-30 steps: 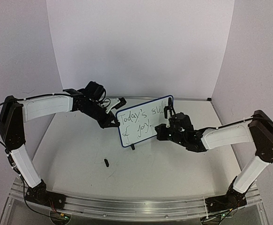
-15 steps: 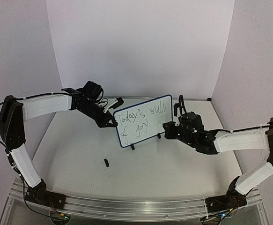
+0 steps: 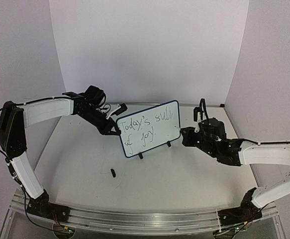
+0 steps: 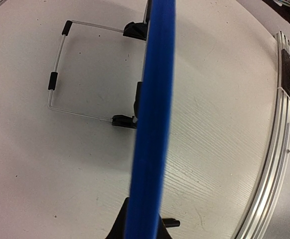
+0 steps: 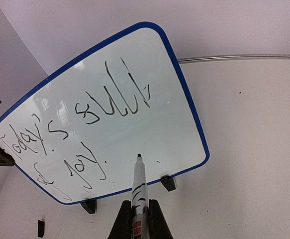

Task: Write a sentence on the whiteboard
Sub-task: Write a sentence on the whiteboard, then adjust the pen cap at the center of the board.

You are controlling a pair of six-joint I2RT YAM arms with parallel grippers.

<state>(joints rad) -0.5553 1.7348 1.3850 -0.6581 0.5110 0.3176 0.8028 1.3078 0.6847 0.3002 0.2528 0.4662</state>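
From above, you see the whiteboard [image 3: 168,130] standing tilted near the middle of the pale table [image 3: 80,164], a small white rectangle with a blue rim and rounded corners. The sentence [image 3: 145,127] runs across it in thin black handwriting, two lines reading roughly "Today's full / of joy." Your left gripper [image 3: 117,131] is clamped on the board's left edge. Your right gripper [image 3: 186,136] stands just off the right edge, not touching it. A small black object [image 3: 113,173] lies on the table in front. In the left wrist view, the rim [image 4: 152,124] cuts the picture edge-on as a smooth blue band, pinched between the left gripper's [image 4: 141,228] jaws. Behind it are the thin wire stand [image 4: 59,64] and black clip feet [image 4: 124,121] on the faintly grained tabletop, with a ribbed metal rail [image 4: 279,129] at right. In the right wrist view, the right gripper [image 5: 140,219] is closed on a marker [image 5: 139,186] whose black tip points at the glossy board [image 5: 174,134] below the writing [image 5: 85,129]. You cannot tell whether the tip touches.
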